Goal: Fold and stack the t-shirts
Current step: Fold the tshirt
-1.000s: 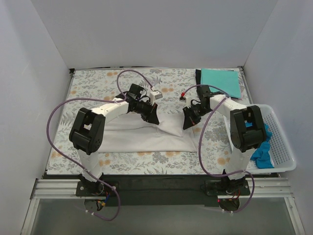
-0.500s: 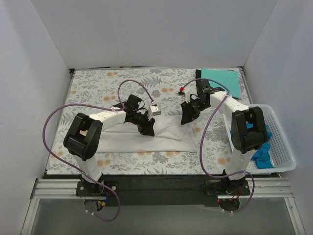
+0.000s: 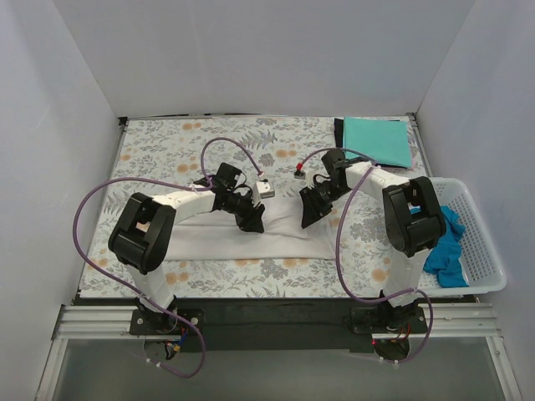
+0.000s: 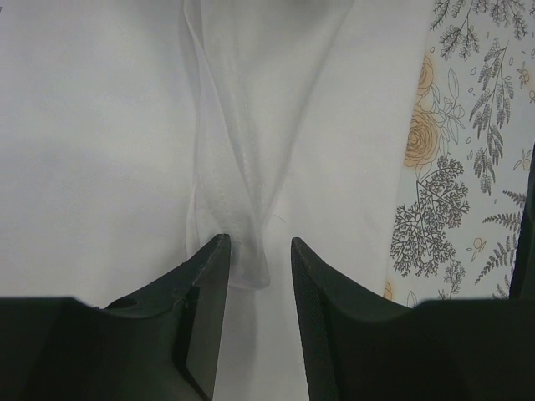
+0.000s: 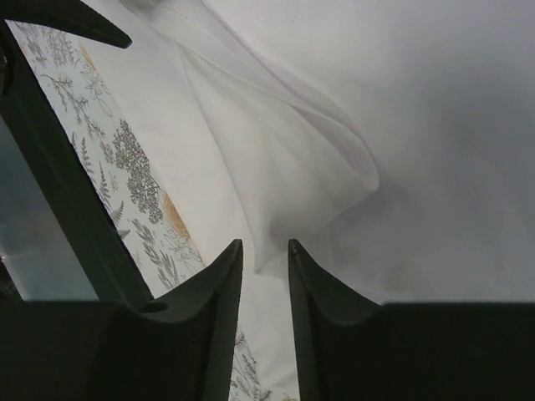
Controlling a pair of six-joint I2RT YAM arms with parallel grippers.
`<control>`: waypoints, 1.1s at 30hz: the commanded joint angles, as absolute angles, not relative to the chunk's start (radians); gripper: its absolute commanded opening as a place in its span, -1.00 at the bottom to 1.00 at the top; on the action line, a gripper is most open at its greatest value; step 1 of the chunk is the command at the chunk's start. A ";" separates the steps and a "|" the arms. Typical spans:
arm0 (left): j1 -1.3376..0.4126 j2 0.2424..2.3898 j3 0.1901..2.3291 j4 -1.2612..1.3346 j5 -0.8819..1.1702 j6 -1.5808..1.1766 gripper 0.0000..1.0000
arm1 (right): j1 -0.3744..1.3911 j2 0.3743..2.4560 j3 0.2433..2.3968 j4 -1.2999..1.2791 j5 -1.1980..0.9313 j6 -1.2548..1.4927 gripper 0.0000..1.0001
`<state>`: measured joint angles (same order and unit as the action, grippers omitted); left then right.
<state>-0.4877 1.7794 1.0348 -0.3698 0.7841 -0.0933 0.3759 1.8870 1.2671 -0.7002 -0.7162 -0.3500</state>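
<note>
A white t-shirt point(image 3: 276, 240) lies folded into a long band across the middle of the floral table cloth point(image 3: 167, 142). My left gripper point(image 3: 251, 220) stands open low over its middle, and a raised fold of white cloth point(image 4: 238, 209) lies just ahead of the fingertips, not pinched. My right gripper point(image 3: 307, 214) is open too, over the shirt's right end, where a loose corner of cloth point(image 5: 292, 175) rests ahead of the gap. A folded teal t-shirt point(image 3: 378, 140) lies on a dark one point(image 3: 338, 129) at the back right. A bright blue t-shirt point(image 3: 445, 251) hangs in the basket.
The white lattice basket point(image 3: 483, 242) stands at the table's right edge beside the right arm. White walls close in the table on three sides. Purple cables loop over both arms. Bare patterned cloth point(image 4: 468, 167) shows to the right of the white shirt.
Both grippers have opened and let go of the white shirt's edge. The lifted edge still forms a raised fold on the shirt. The left gripper moved nearer and lower.
</note>
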 commanded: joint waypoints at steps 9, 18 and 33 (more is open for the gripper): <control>-0.491 1.687 0.994 -0.341 0.807 -0.040 -0.28 | 0.393 1.841 1.252 -0.693 -0.716 -0.373 -0.97; -0.492 1.651 0.959 -0.345 0.821 0.037 -0.28 | 0.405 1.789 1.232 -0.692 -0.692 -0.419 -0.93; -0.491 1.677 0.963 -0.351 0.821 0.063 -0.31 | 0.446 1.888 1.290 -0.601 -0.594 -0.291 -0.10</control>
